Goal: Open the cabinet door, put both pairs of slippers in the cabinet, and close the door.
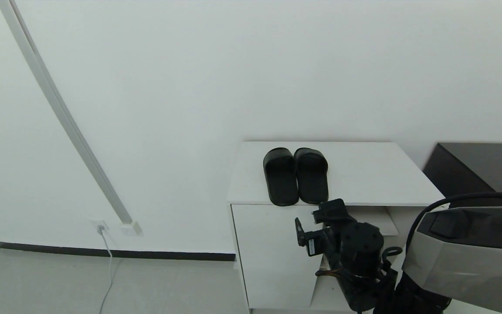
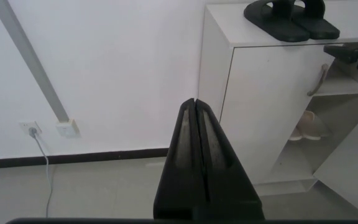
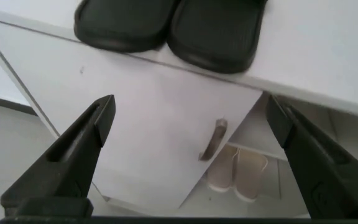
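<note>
Right gripper [image 3: 190, 106]: jaws wide apart, holding nothing, positioned in front of the cabinet [image 1: 364, 174] just below the front edge of its top. It faces the handle [image 3: 213, 140] of the left door [image 1: 268, 253].

Left gripper [image 2: 195, 124]: fingers pressed together, nothing between them, well apart from the cabinet on its left side.

Progress:
- The left door is closed.
- The right half of the cabinet stands open, so I judge the opening step done.
- One pair, the pale slippers [image 3: 238, 174], sits side by side on a lower shelf [image 2: 291, 163] inside the open half. That pair appears stowed.
- The second pair, the black slippers [image 1: 296, 176], lies on the cabinet top, not yet stowed. The two touch each other, heels at the front edge and left of its middle, toes toward the wall.

Outstanding, in my assessment: transfer the black slippers into the open compartment, then close the door.

Contents: the upper shelf [image 2: 347, 87] shows nothing on its visible part. The interior behind the closed left door cannot be seen.
</note>
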### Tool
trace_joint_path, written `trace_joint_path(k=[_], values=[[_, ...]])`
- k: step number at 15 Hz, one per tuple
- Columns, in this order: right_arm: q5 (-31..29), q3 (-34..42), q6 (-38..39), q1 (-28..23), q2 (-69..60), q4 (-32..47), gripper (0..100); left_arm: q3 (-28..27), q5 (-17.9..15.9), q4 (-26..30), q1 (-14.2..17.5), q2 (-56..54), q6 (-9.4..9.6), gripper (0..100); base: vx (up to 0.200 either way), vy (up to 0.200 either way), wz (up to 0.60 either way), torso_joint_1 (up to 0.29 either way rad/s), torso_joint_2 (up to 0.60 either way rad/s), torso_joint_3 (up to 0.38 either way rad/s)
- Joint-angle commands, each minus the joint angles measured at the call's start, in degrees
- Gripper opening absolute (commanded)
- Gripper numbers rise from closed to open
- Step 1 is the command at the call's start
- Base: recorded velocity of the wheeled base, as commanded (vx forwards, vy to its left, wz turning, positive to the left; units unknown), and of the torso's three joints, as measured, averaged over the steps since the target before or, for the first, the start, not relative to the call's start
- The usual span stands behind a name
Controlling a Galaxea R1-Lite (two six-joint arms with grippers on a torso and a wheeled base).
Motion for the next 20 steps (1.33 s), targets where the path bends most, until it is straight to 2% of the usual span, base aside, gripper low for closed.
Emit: trace_joint_path(k=[1,3,6,8,10,14,20], values=[[0.4,-3.47,-1.97,-1.63,-1.13,0.59,100,0.0,-0.02,0.0,0.01,-0.01,-0.01,0,0.0,0.0,0.0,0.0,0.0,0.0],[0.4,-10.06,-0.13,-1.98,-5.96,14.47,100,0.0,-0.02,0.0,0.09,-0.01,-0.01,0,0.0,0.0,0.0,0.0,0.0,0.0],[-0.12,-23.6,9.98,-0.49,-10.89,40.58,100,0.0,-0.02,0.0,0.01,-0.01,-0.01,0,0.0,0.0,0.0,0.0,0.0,0.0],[-0.65,-30.1,13.94,0.3,-11.59,49.45,100,0.0,-0.02,0.0,0.09,-0.01,0.16,0,0.0,0.0,0.0,0.0,0.0,0.0],[-2.76,-32.65,15.78,1.09,-11.41,52.09,100,0.0,-0.02,0.0,0.09,-0.01,0.43,0,0.0,0.0,0.0,0.0,0.0,0.0],[-2.76,-31.86,16.66,1.0,-11.24,52.0,100,0.0,0.07,-0.09,0.01,-0.01,-0.1,0,0.0,0.0,0.0,0.0,0.0,0.0],[-2.76,-29.22,17.8,0.92,-10.36,51.56,100,0.0,0.07,-0.09,0.01,-0.01,-0.01,0,0.2,0.0,0.0,0.0,0.0,0.002]])
